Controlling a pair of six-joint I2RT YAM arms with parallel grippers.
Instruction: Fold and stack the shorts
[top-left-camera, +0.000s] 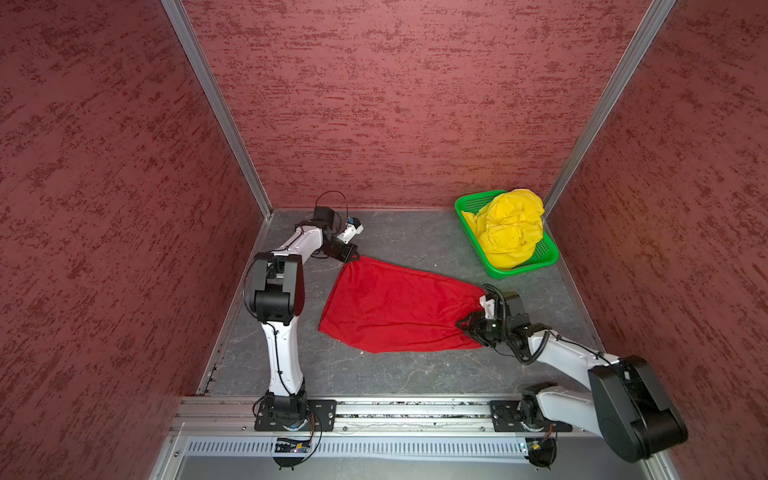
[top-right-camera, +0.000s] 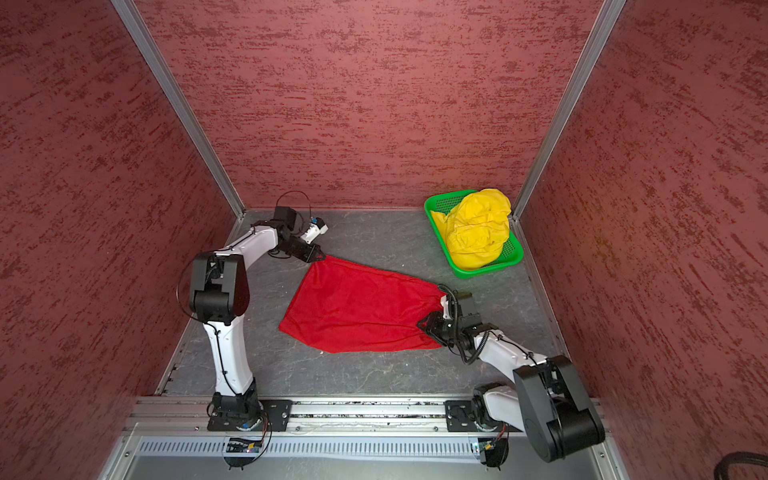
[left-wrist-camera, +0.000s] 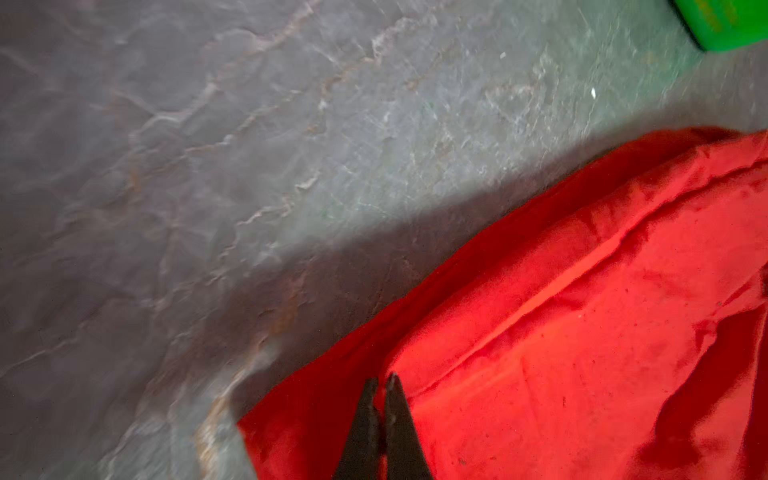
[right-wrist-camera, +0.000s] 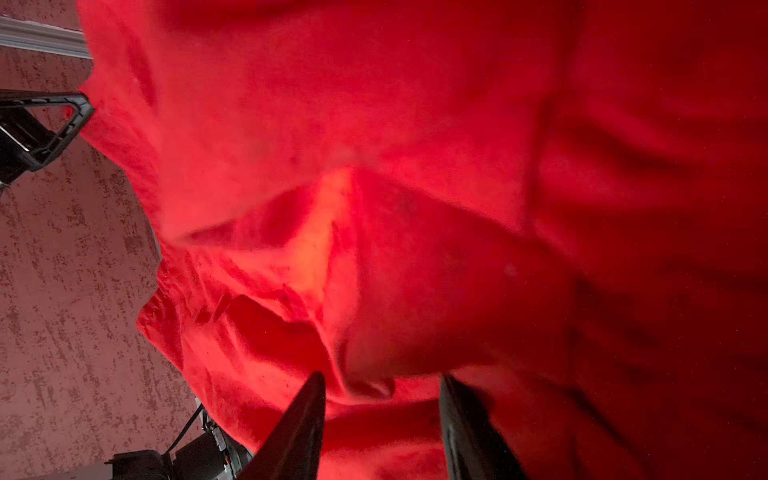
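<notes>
Cloth lies stretched between both arms: the red shorts (top-left-camera: 395, 307) run on the table (top-left-camera: 415, 374) with their long axis from far left to near right. The left gripper (top-left-camera: 353, 258), its arm reaching far, pinches the far corner with closed jaws. The right gripper (top-left-camera: 467, 324), low, clasps the bunched near end. The yellow shorts (top-left-camera: 509, 226) sit in the green basket (top-left-camera: 523, 270).

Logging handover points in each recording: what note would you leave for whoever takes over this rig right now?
Left hand: shut on the far corner of the red shorts.
Right hand: jaws partly apart, bunched red cloth between them; seems gripped.
Red shorts: spread on the table between the arms, unfolded.
Yellow shorts: crumpled in the green basket, far right.
Done: nothing folded or stacked.
To do: fold red, fetch and fold yellow, stack both.
</notes>
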